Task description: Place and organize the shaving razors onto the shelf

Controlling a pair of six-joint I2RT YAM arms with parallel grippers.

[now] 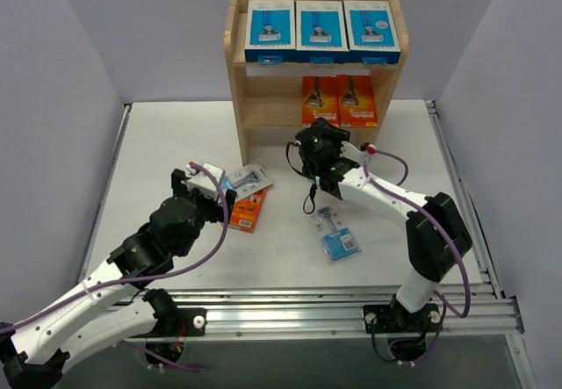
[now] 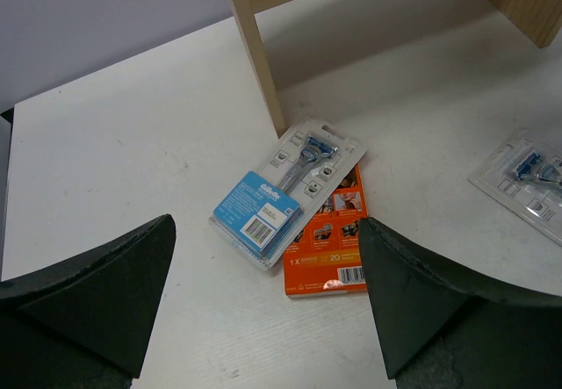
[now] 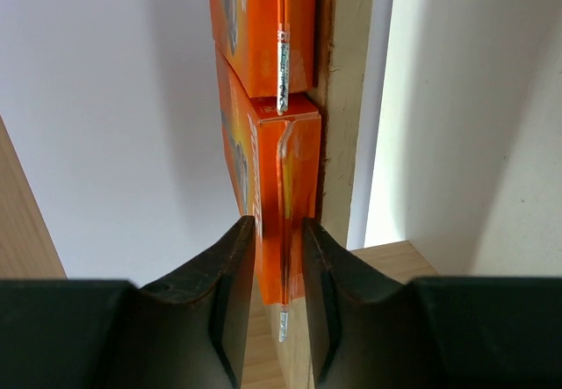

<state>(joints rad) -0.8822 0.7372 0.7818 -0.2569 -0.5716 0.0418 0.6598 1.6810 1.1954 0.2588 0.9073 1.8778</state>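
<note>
Orange box (image 3: 285,187) sits on edge between the right pincer (image 3: 278,231) tips. Gap narrow; gripped or let go, cannot tell. Second box (image 3: 263,29) just beyond the tips, shelf (image 3: 347,99) panel close alongside. Best to open wider and back straight out, no nudging. Left pincer (image 2: 265,231) wide, empty.

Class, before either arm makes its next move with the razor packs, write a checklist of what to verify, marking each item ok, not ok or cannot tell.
1. Right fingers free of the shelved orange box: cannot tell; they straddle it closely.
2. Blue boxes in a row on the shelf top tier: ok.
3. Left fingers open: ok.
4. Blister card before the left fingers lying alone: not ok; it overlaps an orange pack.
5. Second blister card lying alone: ok.
</note>
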